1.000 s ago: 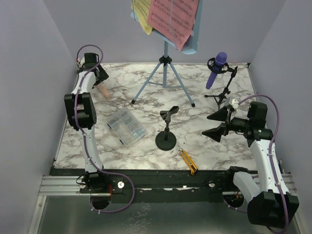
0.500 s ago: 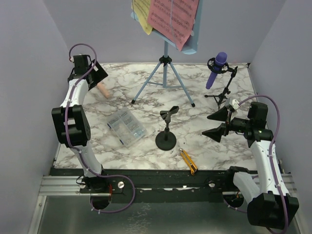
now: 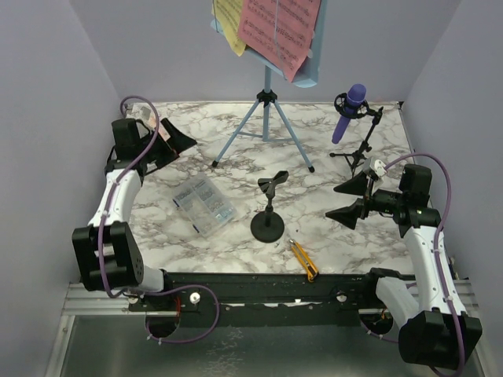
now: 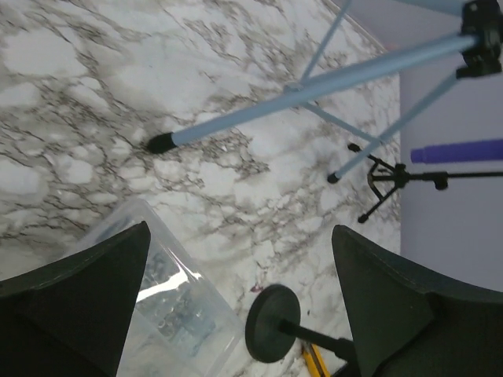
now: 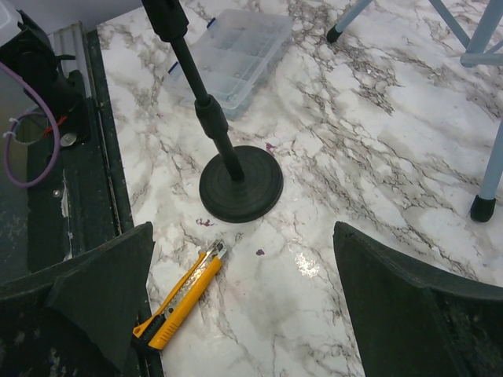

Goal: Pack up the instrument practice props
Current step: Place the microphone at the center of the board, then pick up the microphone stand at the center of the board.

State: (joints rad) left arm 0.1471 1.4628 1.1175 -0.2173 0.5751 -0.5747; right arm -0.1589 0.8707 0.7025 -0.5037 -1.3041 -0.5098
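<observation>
Jaws on both arms stand wide apart with nothing between them. The left arm (image 3: pixel 118 196) has pulled back from the far left corner of the table (image 3: pixel 330 236) and turned its jaws right, toward the middle; they spread further as it moved. The beige microphone that lay in that corner a second ago is now hidden behind the arm in the overhead view, and the left wrist view does not show it either. My guess is it was let go or never picked up, so it probably still has to be packed. The right arm (image 3: pixel 416 220) has not moved; its jaws hover at the right, facing the empty mic stand (image 3: pixel 268 208) mid-table.

Nothing looks packed yet. The purple microphone (image 3: pixel 349 110) sits in its mount on the far right stand. The blue music rack (image 3: pixel 266 118) stands on its tripod at the far middle, holding the pink page (image 3: pixel 279 27) and yellow page (image 3: pixel 229 23). A clear parts box (image 3: pixel 203 206) lies left of the empty stand, and a yellow knife (image 3: pixel 302 260) lies near it.

Printed staves show on the pages, but no title, brand or label can be read.
</observation>
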